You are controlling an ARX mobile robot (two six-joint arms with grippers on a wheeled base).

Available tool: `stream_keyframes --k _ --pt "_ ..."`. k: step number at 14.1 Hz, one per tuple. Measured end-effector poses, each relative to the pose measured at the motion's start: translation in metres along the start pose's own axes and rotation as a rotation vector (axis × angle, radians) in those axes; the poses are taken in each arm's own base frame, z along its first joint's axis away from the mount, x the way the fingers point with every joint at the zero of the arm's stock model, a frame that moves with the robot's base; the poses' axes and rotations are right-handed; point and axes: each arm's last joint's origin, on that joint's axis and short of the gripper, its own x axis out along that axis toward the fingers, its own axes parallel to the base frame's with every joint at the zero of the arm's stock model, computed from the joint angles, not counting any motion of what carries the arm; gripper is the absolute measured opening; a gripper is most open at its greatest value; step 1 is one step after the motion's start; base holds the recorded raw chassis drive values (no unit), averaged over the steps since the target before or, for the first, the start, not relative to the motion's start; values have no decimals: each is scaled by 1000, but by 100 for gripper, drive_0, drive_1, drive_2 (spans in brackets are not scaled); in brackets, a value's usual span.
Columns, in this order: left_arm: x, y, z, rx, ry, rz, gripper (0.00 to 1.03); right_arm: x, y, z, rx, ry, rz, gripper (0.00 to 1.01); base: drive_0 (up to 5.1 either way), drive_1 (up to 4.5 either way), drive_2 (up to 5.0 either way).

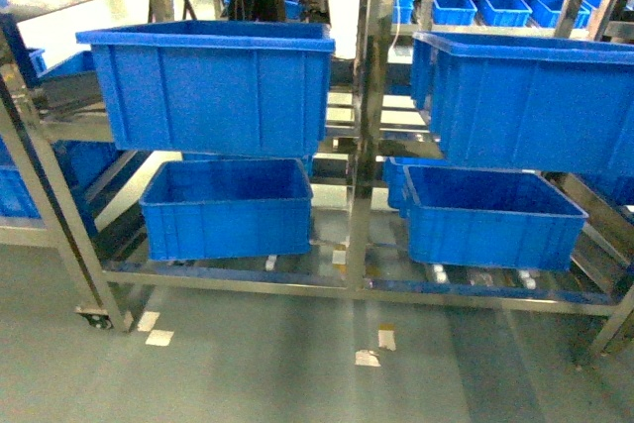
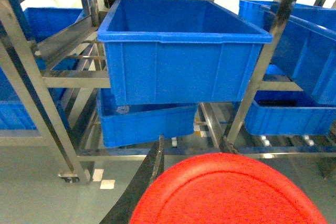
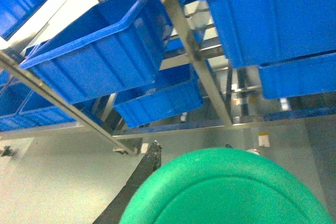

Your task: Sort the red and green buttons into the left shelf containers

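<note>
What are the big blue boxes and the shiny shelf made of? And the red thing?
The big blue boxes look like moulded plastic: matte, one even colour, ribbed walls, thick rims. The shelf frame looks like bare metal, probably steel: silvery and reflective. The red cap looks like smooth plastic with faint circular ridges.

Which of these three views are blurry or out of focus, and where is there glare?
Head view: soft overall, with blown-out white light behind the steel rack at the top. Left wrist view: the big blue plastic upper bin is fairly sharp, the red button cap is a close blur. Right wrist view: tilted, the green button cap blurred, glare on the pale floor.
</note>
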Motion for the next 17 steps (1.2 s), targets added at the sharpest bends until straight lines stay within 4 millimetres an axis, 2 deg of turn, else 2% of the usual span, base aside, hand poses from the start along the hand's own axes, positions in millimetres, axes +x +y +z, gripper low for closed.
stream_keyframes --k 6,17 --pt "0 -1 -1 0 5 -5 26 0 1 -1 -2 4 9 27 0 0 0" --pt "0 0 0 0 4 -1 26 0 2 0 -2 3 10 27 0 434 -433"
